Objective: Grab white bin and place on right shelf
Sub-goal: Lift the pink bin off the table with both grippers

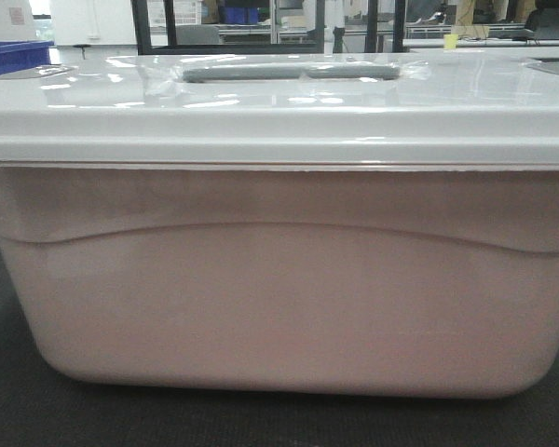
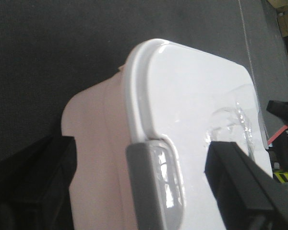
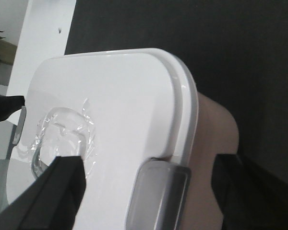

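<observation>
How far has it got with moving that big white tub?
Nothing looks finished yet. The white bin sits on the dark floor with its lid on. In hand: the left gripper and right gripper are each at one end of it, jaws open either side of a grey clip. Left to do: closing, lifting and carrying it to the shelf, which is not in view.

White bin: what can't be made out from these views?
- Contents of white bin: front view, the cloudy wall and opaque lid hide them.
- Left pincer: left wrist view, whether it clamps the bin; contact faces are dark and blurred.
- Right pincer: right wrist view, same.
- Right shelf: in no view.
</observation>
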Robot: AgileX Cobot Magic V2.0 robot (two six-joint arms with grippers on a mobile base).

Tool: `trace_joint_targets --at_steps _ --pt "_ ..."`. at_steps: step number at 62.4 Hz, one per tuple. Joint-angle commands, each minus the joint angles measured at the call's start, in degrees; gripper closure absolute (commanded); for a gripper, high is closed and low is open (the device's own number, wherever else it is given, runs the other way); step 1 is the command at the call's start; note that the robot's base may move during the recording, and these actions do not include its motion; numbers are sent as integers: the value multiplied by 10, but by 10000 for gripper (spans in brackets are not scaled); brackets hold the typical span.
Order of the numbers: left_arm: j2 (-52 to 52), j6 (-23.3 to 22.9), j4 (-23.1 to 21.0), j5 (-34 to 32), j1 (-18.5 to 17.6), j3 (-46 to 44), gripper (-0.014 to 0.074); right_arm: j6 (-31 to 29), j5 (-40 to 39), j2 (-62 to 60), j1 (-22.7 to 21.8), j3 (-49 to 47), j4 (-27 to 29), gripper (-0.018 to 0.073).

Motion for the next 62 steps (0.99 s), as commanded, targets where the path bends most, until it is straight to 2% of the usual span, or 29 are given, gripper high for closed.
trace_joint_targets --at_steps 1,11,18,26,36,50,62 --pt "-1 5 -49 75 0 -18 145 -47 72 1 -4 17 80 -74" --pt "4 5 -47 75 -1 -17 159 -111 75 12 -3 93 157 -74" --pt "4 5 -47 75 -9 -17 178 -139 74 12 -3 124 183 -74" --pt "4 5 -47 75 -29 -17 181 -149 73 12 -3 143 202 -74" --pt "4 5 -40 75 -51 -17 181 -159 75 12 -1 156 258 -74" --pt "4 0 -41 75 -68 -17 181 -159 75 12 4 156 263 -74" --pt "10 -1 -42 75 -88 -17 181 -159 75 12 34 156 268 -74"
